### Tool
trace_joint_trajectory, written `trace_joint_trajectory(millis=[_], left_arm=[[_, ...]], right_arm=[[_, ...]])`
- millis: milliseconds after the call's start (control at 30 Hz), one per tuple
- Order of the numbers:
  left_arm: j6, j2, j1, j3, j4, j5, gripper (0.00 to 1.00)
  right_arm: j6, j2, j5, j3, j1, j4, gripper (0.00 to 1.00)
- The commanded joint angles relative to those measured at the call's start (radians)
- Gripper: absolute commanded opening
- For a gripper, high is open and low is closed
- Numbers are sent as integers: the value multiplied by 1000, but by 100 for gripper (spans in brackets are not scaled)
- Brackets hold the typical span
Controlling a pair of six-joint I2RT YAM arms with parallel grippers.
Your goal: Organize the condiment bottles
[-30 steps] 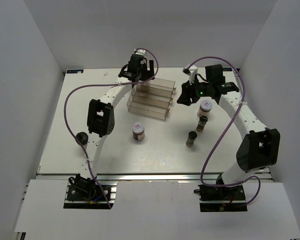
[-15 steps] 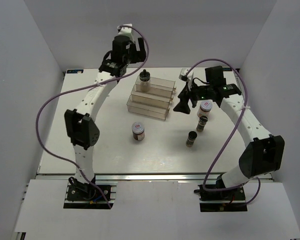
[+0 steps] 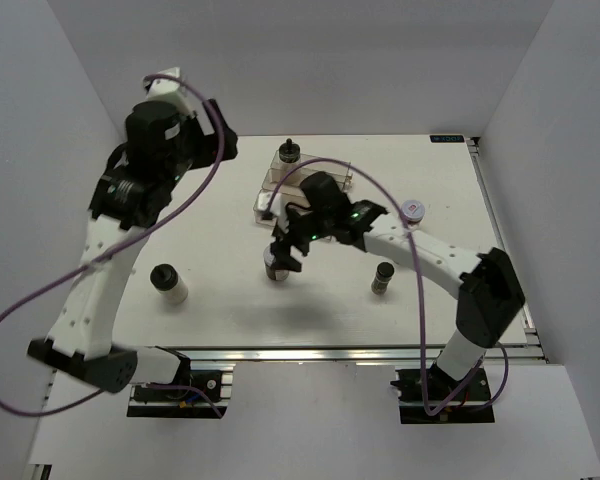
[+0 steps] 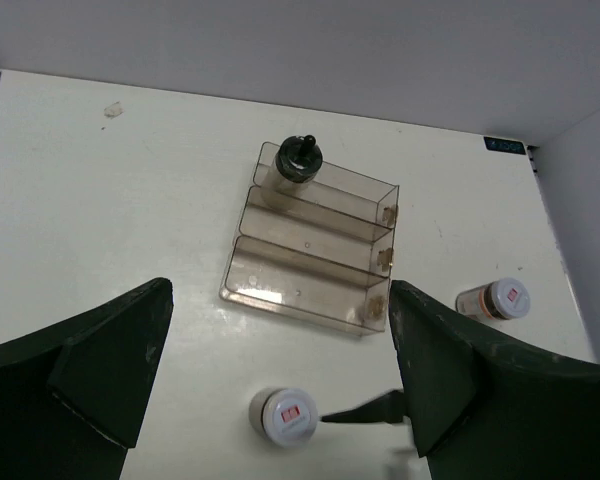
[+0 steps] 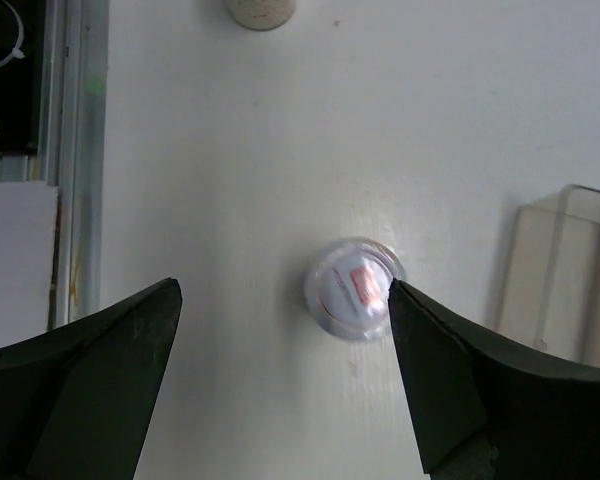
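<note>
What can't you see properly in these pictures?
Top view: the right arm covers part of the rack and part of the jar.
Right wrist view: the top edge cuts off the whitish bottle.
Right wrist view: the red lid label is too blurred to read.

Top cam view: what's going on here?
The right end effector hangs open over the red-labelled jar in front of the clear rack, not gripping it. The left end effector is raised high, open and empty. One black-capped bottle stands in the rack's back tier; the rest are loose on the table.
</note>
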Motion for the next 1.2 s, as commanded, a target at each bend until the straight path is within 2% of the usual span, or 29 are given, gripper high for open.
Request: trace_joint_trajectory(millis=[0, 167, 300, 433, 533, 900, 1167], left_arm=[[-62, -172, 1, -37, -144, -61, 98], [-103, -321, 1, -84, -256, -84, 98], [-106, -372, 1, -106, -303, -95, 98], [-106, -393, 1, -100, -331, -107, 98], [-117, -409, 1, -112, -334, -101, 98], [-137, -450, 1, -172, -302, -99, 98], [-159, -475, 1, -265, -262, -63, 98]], right_arm=[[55, 86, 78, 59, 118, 126, 89], [112, 228, -48, 115, 199, 286, 89], [138, 370, -40, 259, 247, 316, 89], [186, 545, 22, 473, 281, 313, 89], [178, 626, 47, 550, 305, 302, 89], [164, 752, 101, 688, 347, 307, 89], [190, 826, 141, 767, 367, 379, 89]])
